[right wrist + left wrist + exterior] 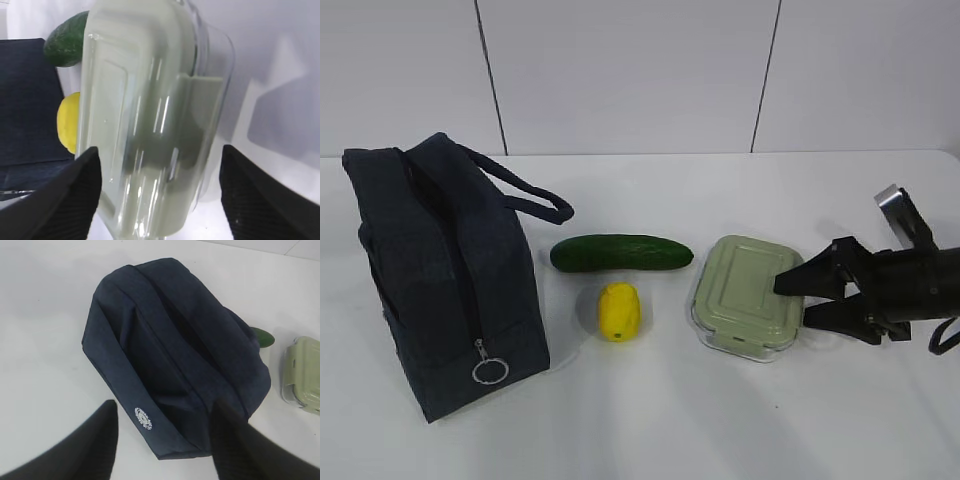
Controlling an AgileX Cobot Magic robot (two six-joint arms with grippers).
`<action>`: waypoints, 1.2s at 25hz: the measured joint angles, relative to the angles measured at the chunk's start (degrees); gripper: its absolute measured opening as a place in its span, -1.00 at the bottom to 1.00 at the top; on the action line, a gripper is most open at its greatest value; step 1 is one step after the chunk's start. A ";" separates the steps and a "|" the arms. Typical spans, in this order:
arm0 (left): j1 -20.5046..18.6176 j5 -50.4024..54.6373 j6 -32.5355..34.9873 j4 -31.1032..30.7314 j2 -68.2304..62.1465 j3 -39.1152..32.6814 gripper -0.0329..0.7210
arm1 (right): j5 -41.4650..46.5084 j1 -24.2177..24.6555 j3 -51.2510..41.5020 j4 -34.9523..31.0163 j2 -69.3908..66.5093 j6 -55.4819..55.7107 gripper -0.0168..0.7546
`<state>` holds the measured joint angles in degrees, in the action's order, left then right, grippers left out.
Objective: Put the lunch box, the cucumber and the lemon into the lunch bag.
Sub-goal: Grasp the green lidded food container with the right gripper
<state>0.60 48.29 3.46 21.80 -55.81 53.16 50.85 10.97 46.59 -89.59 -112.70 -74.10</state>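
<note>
Exterior view: right hand (798,300) straddling lunch box (745,293) edge

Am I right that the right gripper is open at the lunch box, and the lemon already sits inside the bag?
Not quite. The lemon is still on the table, in front of the cucumber and beside the bag, as the exterior view shows. The rest holds: the right gripper is open at the lunch box.

The right tool (798,300) lies low and level with spread jaws; the left tool (165,445) points downward, jaws apart.
</note>
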 joint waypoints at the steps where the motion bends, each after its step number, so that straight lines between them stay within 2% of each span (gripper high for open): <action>1: 0.00 0.00 0.00 0.00 0.00 0.00 0.21 | 1.08 0.59 0.10 -0.03 -0.45 -0.38 0.49; 8: 0.00 0.00 0.00 0.00 0.00 0.00 0.21 | 4.82 1.31 0.10 -0.54 -1.52 -2.37 0.48; 30: 0.00 -0.10 0.00 0.00 0.00 0.00 0.21 | 3.90 1.31 2.68 0.31 -3.44 -2.64 0.48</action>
<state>0.60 48.20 3.46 21.80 -55.81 53.16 54.76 12.28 49.27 -89.28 -116.14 -76.74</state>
